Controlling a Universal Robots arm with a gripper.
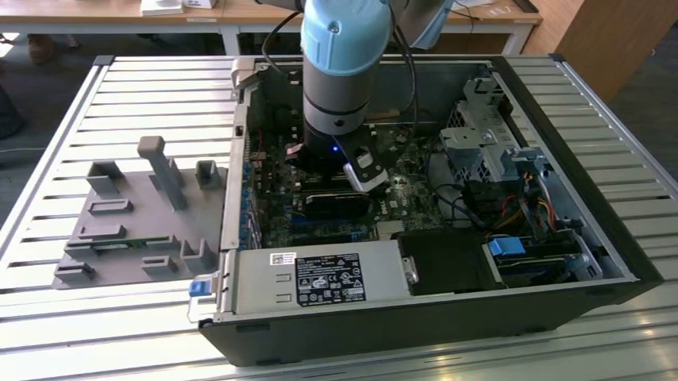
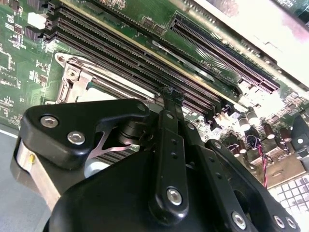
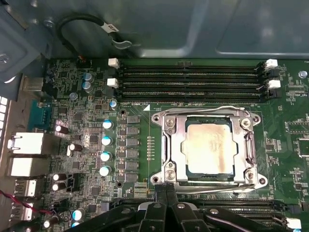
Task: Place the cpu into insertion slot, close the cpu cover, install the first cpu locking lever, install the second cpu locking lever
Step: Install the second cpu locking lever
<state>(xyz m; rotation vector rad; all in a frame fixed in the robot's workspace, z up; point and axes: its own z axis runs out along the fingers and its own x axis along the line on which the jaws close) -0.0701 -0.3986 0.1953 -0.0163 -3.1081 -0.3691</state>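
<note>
Item: open computer case lying on a slatted metal table, motherboard exposed; grey fixture tray beside the case on the exterior view's left.

Cpu: silvery-beige square, seated flat in the insertion slot.

Cpu cover: silvery frame lying down flat around the chip, its cut-out showing the chip's top. A thin wire lever runs along the slot's edge on the side of the memory slots; another lever runs along the opposite edge, next to the gripper.

Gripper: black fingers brought together, tips meeting with nothing visibly between them. In the first wrist view the tips sit at the corner of the slot's frame, just beside the cover's edge and clear of the chip itself. In the second wrist view the fingertips stand against the long black memory slots, the slot's metal frame close by.

Arm: reaches straight down into the case over the motherboard.
</note>
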